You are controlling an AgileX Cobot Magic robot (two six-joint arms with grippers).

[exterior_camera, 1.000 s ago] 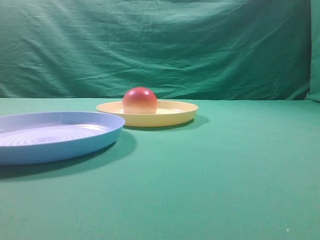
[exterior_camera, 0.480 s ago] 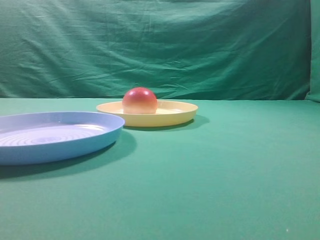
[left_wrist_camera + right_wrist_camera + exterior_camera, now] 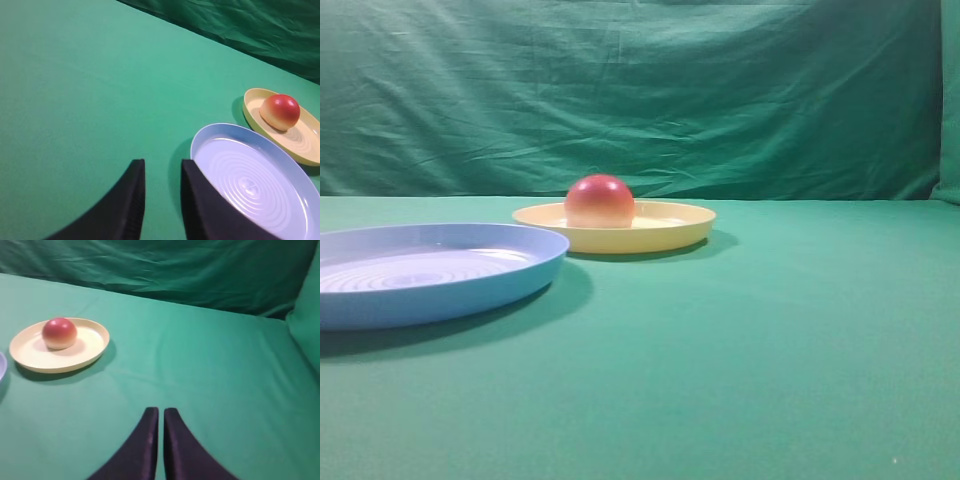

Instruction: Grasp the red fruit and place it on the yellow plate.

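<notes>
The red fruit (image 3: 600, 201) rests on the left half of the yellow plate (image 3: 670, 228), near the middle of the table in the high view. In the left wrist view the red fruit (image 3: 280, 112) lies on the yellow plate (image 3: 306, 145) far to the upper right of my left gripper (image 3: 163, 165), which stands open over bare cloth with nothing between its fingers. My right gripper (image 3: 161, 411) is shut and empty; the red fruit (image 3: 59, 333) and yellow plate (image 3: 92, 347) lie far to its upper left. Neither gripper shows in the high view.
A light blue plate (image 3: 430, 270) with concentric rings sits front left of the yellow plate; in the left wrist view the light blue plate (image 3: 260, 180) is just right of my left fingers. Green cloth covers the table and hangs as a backdrop (image 3: 640, 90).
</notes>
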